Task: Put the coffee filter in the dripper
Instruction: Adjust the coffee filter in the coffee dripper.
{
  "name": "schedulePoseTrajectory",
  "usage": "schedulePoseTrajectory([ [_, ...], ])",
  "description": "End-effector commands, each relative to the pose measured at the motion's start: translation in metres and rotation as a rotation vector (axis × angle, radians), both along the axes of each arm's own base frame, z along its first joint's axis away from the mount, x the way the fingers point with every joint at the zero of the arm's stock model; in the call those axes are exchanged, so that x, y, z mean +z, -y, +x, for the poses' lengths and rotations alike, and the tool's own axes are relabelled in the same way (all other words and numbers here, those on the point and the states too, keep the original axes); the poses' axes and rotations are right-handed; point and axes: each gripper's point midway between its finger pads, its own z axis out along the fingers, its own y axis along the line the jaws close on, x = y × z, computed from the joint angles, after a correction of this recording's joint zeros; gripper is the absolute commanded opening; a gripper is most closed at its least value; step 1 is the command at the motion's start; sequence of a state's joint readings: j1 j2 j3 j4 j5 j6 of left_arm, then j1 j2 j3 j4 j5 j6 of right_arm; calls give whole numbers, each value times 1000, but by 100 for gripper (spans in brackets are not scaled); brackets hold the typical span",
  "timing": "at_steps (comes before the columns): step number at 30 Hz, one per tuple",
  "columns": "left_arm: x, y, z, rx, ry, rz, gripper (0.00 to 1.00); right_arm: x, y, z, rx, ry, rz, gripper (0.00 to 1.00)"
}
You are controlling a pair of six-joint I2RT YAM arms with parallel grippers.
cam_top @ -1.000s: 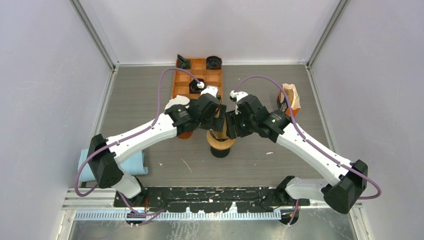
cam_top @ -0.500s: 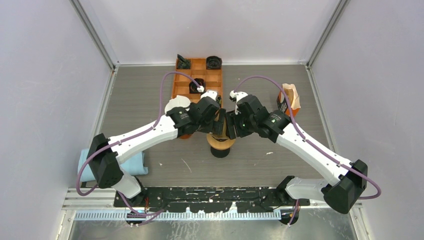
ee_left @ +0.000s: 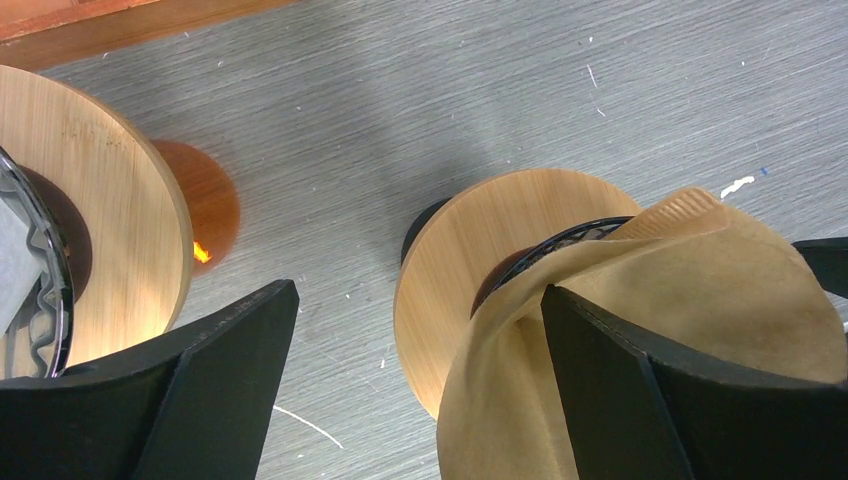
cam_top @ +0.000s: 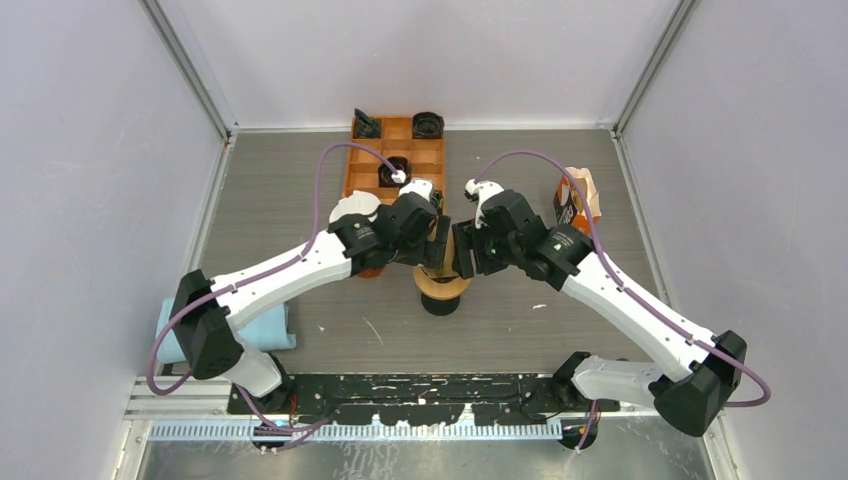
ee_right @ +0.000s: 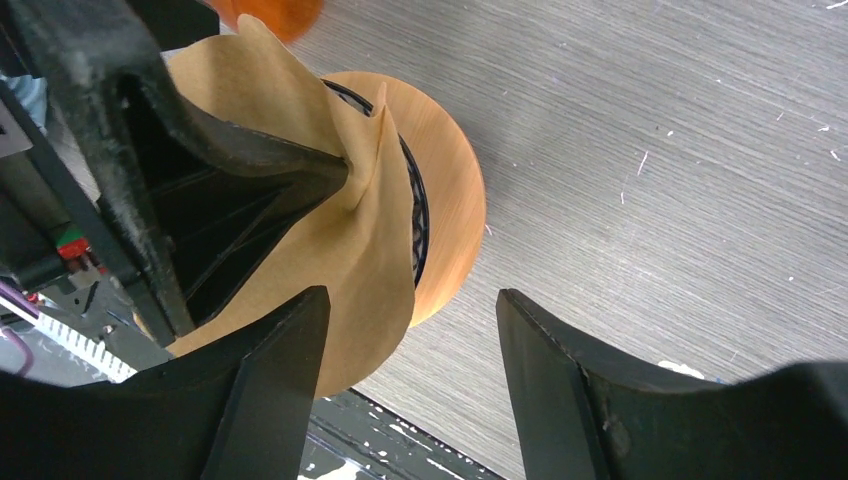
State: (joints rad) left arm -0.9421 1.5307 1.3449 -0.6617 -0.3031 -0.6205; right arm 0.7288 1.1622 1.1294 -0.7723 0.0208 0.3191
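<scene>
Right arm [cam_top: 620, 300] shifted, filter [ee_left: 700, 280] draping left jaws

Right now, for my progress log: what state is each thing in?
Brown paper coffee filter: partly in, leaning out over the rim.
Wooden-ringed wire dripper: upright, filter not seated.
Second wooden dripper: upright, white filter inside.
Left pincer: open, one finger against the filter.
Right pincer: open, holding nothing.
</scene>
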Motion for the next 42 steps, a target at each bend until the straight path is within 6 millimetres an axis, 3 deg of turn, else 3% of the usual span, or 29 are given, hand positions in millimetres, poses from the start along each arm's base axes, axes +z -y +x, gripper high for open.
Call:
schedulePoseTrajectory([
  [1,34,4,5,5,71,-98,96,35,-3,6,-23,93,83,70],
  [10,47,2,2,2,89,-138,98,44,-1,9,-45,125,109,72],
  [16,54,-1,0,1,99,-147,98,38,4,13,-71,133,79,73],
  [25,35,-10,2,30,81,-78,95,16,6,16,-75,108,24,74],
  [42,14,-19,-4,56,44,-43,85,-6,5,19,-35,89,-20,74],
])
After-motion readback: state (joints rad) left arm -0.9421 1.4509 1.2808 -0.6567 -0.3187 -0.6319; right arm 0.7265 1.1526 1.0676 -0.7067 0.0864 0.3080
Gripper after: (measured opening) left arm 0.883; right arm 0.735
